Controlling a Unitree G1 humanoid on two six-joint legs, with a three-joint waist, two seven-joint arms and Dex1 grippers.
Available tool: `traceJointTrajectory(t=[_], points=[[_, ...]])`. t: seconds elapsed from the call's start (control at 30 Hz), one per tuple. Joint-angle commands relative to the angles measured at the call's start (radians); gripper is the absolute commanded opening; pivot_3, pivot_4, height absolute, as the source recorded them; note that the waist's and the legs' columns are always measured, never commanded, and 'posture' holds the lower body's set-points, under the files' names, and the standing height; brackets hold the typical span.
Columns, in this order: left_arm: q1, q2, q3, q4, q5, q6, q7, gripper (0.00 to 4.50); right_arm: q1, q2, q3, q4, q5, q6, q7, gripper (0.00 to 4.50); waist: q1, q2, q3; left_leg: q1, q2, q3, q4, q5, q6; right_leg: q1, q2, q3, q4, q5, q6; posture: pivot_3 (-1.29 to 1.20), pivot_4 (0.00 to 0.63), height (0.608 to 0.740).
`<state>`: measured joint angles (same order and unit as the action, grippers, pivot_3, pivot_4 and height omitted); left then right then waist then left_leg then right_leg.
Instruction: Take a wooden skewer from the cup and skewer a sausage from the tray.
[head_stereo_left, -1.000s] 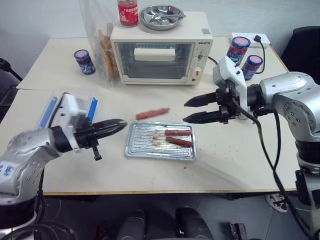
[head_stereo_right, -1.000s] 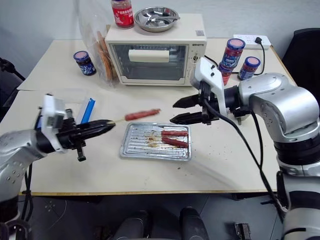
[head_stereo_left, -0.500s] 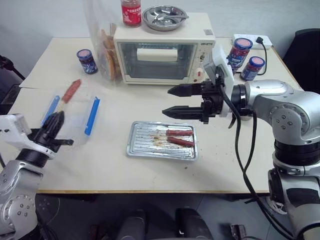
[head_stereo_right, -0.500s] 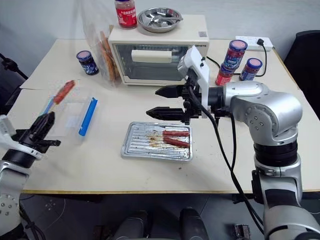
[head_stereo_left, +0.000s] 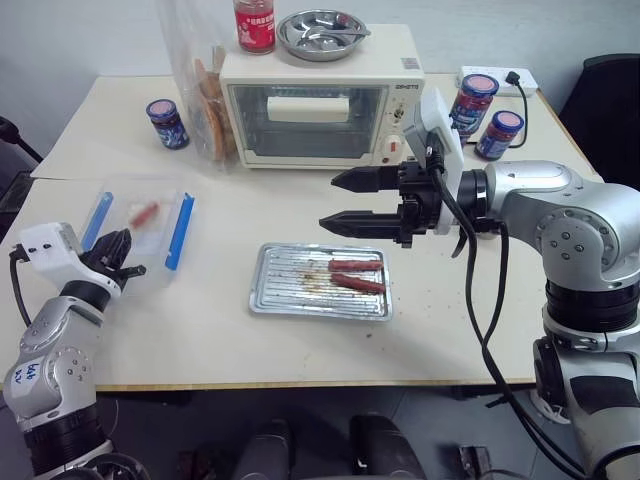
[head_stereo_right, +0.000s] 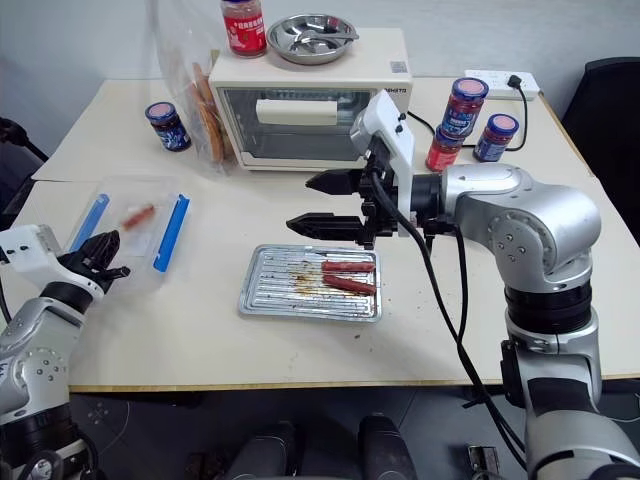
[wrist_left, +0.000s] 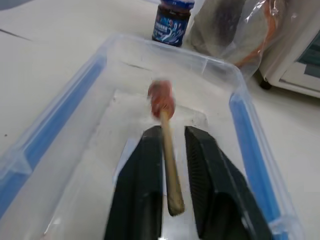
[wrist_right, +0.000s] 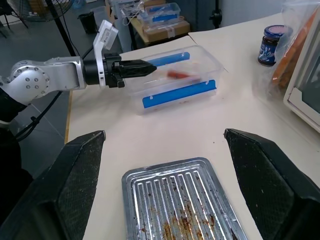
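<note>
A pale desk (head_stereo_left: 200, 330) fills the room's middle, with a grey wall behind it. Near the front edge lies the shiny metal tray (head_stereo_left: 320, 283), and two sausages (head_stereo_left: 355, 274) rest side by side on its right part. At the near left, the left pincer (wrist_left: 167, 165) reaches level over the rim of a clear plastic box (head_stereo_left: 140, 225) with blue clips. Its two black fingers stand a little apart, and the wooden skewer (wrist_left: 170, 165) lies loose between them, touching neither that can be seen. The skewer's far end carries a third sausage (wrist_left: 161, 98), blurred, over the inside of the box. Above the tray's far side hangs the right pincer (head_stereo_left: 335, 200), pointing left, its fingers spread wide and holding nothing. Farther back stands a small cream oven (head_stereo_left: 320, 100) with a red jar (head_stereo_left: 256, 25) and a round steel dish (head_stereo_left: 322, 32) on top. A blue jar (head_stereo_left: 166, 123) and a plastic bag (head_stereo_left: 200, 90) stand left of the oven. Three more jars (head_stereo_left: 487, 110) stand right of it.
</note>
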<state>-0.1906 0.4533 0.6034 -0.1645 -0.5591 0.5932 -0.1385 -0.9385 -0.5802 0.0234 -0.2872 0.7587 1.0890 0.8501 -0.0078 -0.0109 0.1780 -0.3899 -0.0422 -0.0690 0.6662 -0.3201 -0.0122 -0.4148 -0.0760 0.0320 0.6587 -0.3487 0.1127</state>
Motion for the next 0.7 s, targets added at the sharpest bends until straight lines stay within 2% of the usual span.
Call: traceJointTrajectory(t=[0.03, 0.2, 0.37, 0.5, 0.53, 0.6, 0.7], points=[[0.076, 0.057, 0.106, -0.173, -0.132, 0.039, -0.075, 1.62, 0.018, -0.02, -0.028, -0.042, 0.011, -0.023, -0.004, 3.99, -0.003, -0.001, -0.001, 0.0, 0.0, 0.0, 0.0, 0.0, 0.0, 0.0, 0.0, 0.0, 0.0, 0.0, 0.0, 0.0, 0.15, 0.74], [0.342, 0.179, 0.333, -0.345, -0.339, 0.15, -0.249, 1.62, 0.073, -0.09, -0.01, -0.05, -0.024, -0.053, 0.028, 3.99, -0.016, -0.002, 0.0, -0.001, 0.001, 0.0, -0.003, -0.001, 0.0, 0.0, 0.0, 0.0, -0.001, 0.0, 0.0, 0.0, 0.15, 0.74], [0.579, 0.255, 0.546, -0.343, -0.423, 0.192, -0.391, 1.62, 0.098, -0.135, -0.004, -0.039, -0.04, -0.092, 0.062, 3.99, -0.021, -0.001, 0.0, 0.001, 0.001, 0.0, -0.003, -0.001, 0.001, 0.002, -0.001, 0.0, -0.005, 0.0, -0.001, 0.0, 0.15, 0.74], [0.646, 0.271, 0.604, -0.261, -0.375, 0.136, -0.454, 1.62, 0.089, -0.138, -0.006, -0.026, -0.029, -0.102, 0.079, 3.99, -0.017, 0.0, 0.001, 0.003, 0.001, 0.0, -0.003, -0.001, 0.001, 0.003, -0.001, 0.0, -0.005, -0.001, -0.002, 0.0, 0.15, 0.74], [0.645, 0.274, 0.607, -0.252, -0.374, 0.135, -0.451, 1.69, 0.084, -0.134, -0.008, -0.023, -0.022, -0.097, 0.079, 4.25, -0.017, 0.0, 0.001, 0.003, 0.001, 0.0, -0.003, -0.001, 0.001, 0.003, -0.001, 0.0, -0.005, -0.001, -0.002, 0.0, 0.15, 0.74], [0.643, 0.276, 0.606, -0.242, -0.377, 0.133, -0.446, 1.69, 0.078, -0.13, -0.01, -0.019, -0.015, -0.09, 0.08, 4.45, -0.017, 0.0, 0.001, 0.003, 0.001, 0.0, -0.004, -0.001, 0.001, 0.004, -0.001, 0.0, -0.005, -0.001, -0.002, 0.0, 0.15, 0.74], [0.639, 0.266, 0.574, -0.252, -0.365, 0.115, -0.451, 1.69, 0.077, -0.128, -0.003, -0.021, -0.02, -0.094, 0.075, 4.45, -0.018, 0.0, 0.001, 0.003, 0.001, 0.0, -0.004, -0.002, 0.002, 0.004, -0.001, 0.0, -0.006, -0.001, -0.002, 0.0, 0.15, 0.74]])
